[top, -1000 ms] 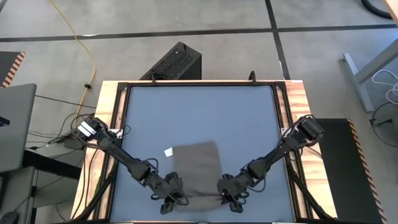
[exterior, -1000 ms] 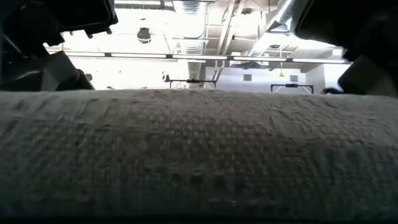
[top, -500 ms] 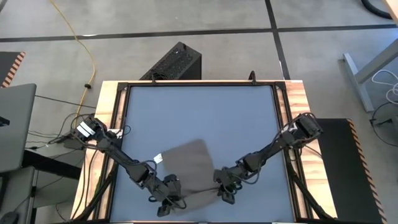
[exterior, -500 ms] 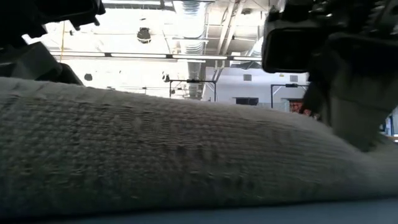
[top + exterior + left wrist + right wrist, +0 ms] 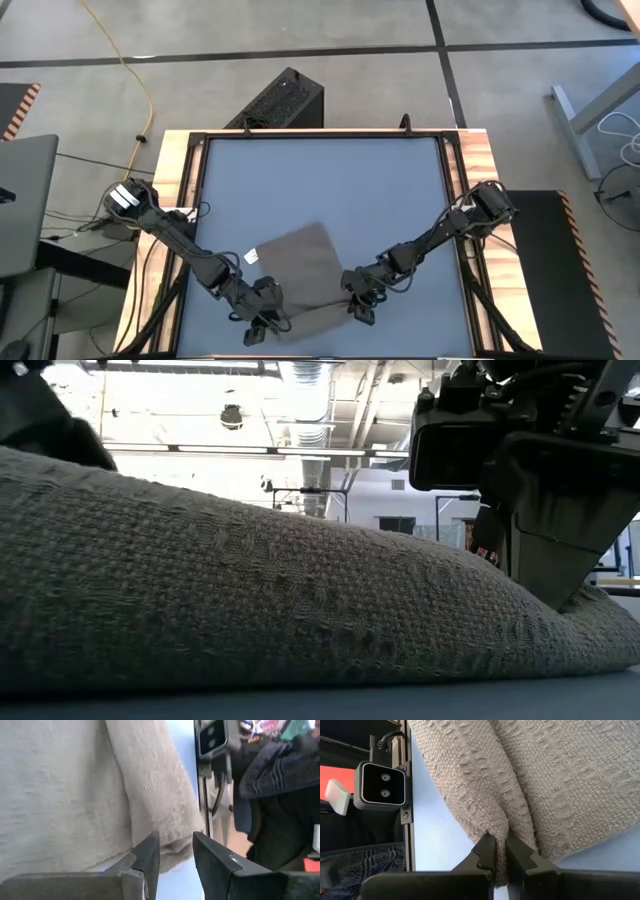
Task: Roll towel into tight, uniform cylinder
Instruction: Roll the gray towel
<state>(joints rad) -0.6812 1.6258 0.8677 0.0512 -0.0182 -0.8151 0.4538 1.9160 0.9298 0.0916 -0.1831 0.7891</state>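
So the taupe grey-brown woven towel (image 5: 300,275) sits near the front edge of the blue-grey table (image 5: 320,180), slightly left of centre, lying skewed, not square to the table. Its small white tag (image 5: 251,256) sticks out at the far left corner.

Both arms are at the near hem, but only the right one is down. The right pincer (image 5: 500,851) is pressed together on a bunched fold of the towel's near right corner; you can see the cloth squeezed up between the two dark fingers. The left pincer (image 5: 175,852) is raised over the near left corner, fingers only a bit apart with the towel's rolled-looking edge right in front of the gap. I can't tell for sure whether it's actually pinching fabric or just hovering over it.

From table level the near edge looks like a fat hump, higher toward the left arm's end and tapering toward the right one. So the fold axis runs left-right between the pincers but tilted, and the flat remainder stretches away from both. My guess is rolling goes forward, away from the arms, and the ends need evening out first or it'll cone.
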